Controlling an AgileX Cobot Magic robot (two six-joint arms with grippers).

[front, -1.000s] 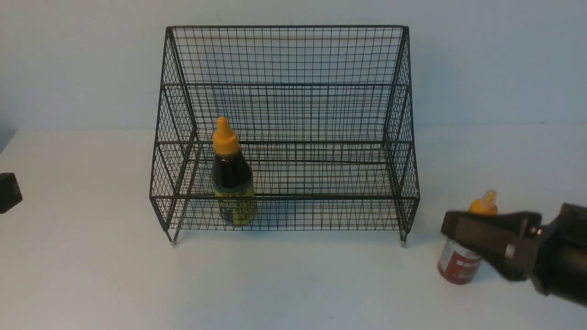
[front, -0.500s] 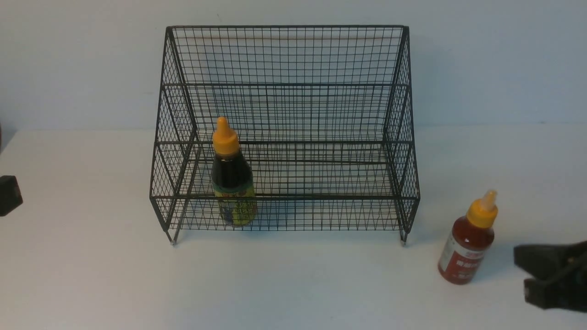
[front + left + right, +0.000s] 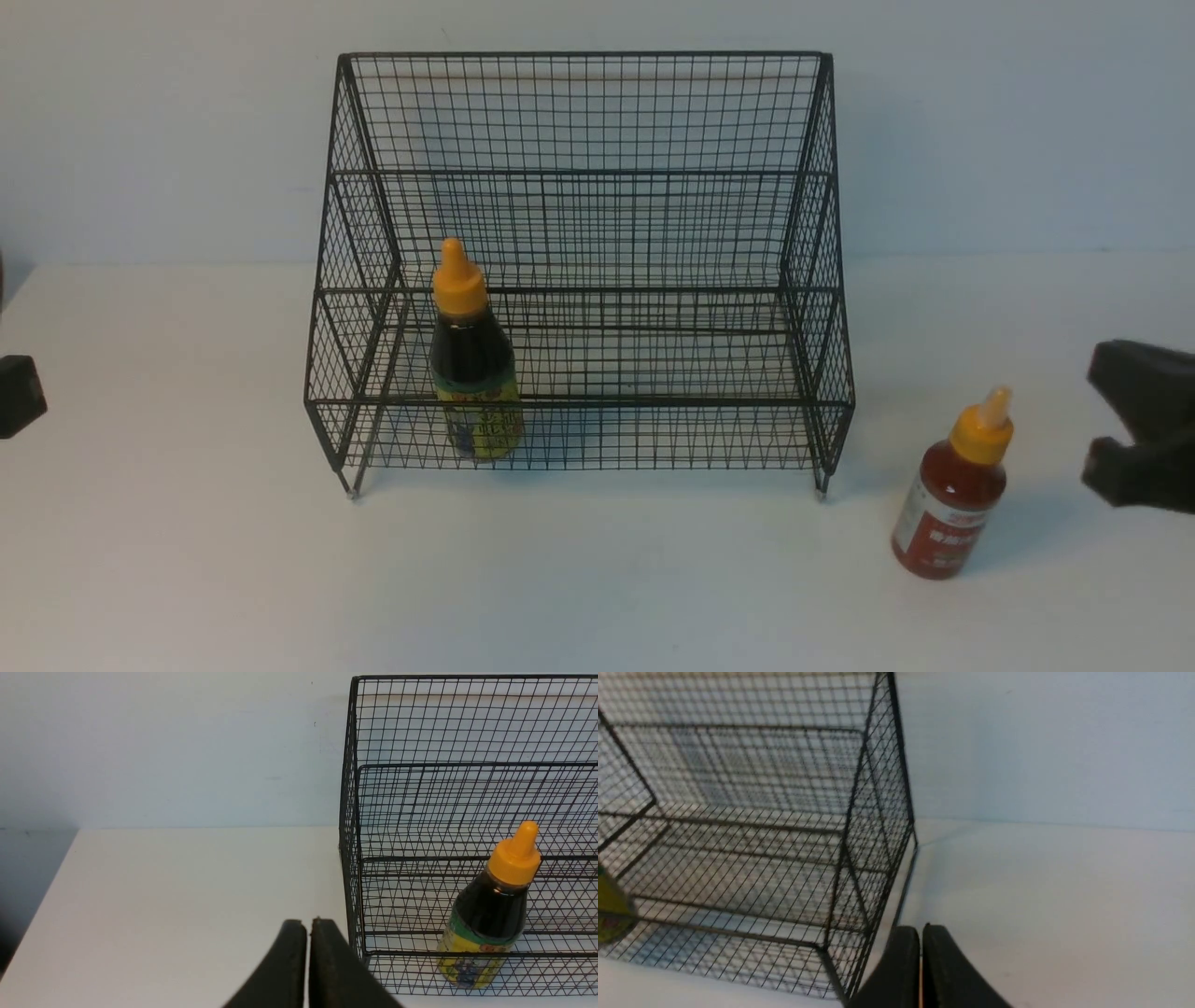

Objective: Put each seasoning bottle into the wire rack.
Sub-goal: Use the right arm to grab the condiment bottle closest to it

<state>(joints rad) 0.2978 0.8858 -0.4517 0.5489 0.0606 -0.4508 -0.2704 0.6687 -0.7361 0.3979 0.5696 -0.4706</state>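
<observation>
The black wire rack [image 3: 579,168] stands at the middle back of the white table. The dark-sauce bottle [image 3: 473,369] with the yellow-green label stands upright on its lower tier, left of middle; it also shows in the left wrist view [image 3: 490,914]. The red-sauce bottle [image 3: 954,495] with the white-and-red label stands upright on the table right of the rack. My right gripper [image 3: 1106,429] is at the right edge, right of the red bottle and apart from it; in its wrist view [image 3: 920,933] the jaws are together and empty. My left gripper [image 3: 14,397] is at the far left, shut [image 3: 307,926] and empty.
The rack's right wall and front corner [image 3: 859,891] lie well to the left of my right gripper's fingers. The rack's left wall [image 3: 350,858] stands well to the right of my left gripper. The pale wall [image 3: 1027,121] rises behind the table.
My right gripper has drawn back from in front of the red bottle to the right edge. The red bottle stays standing. The left arm barely moved.
</observation>
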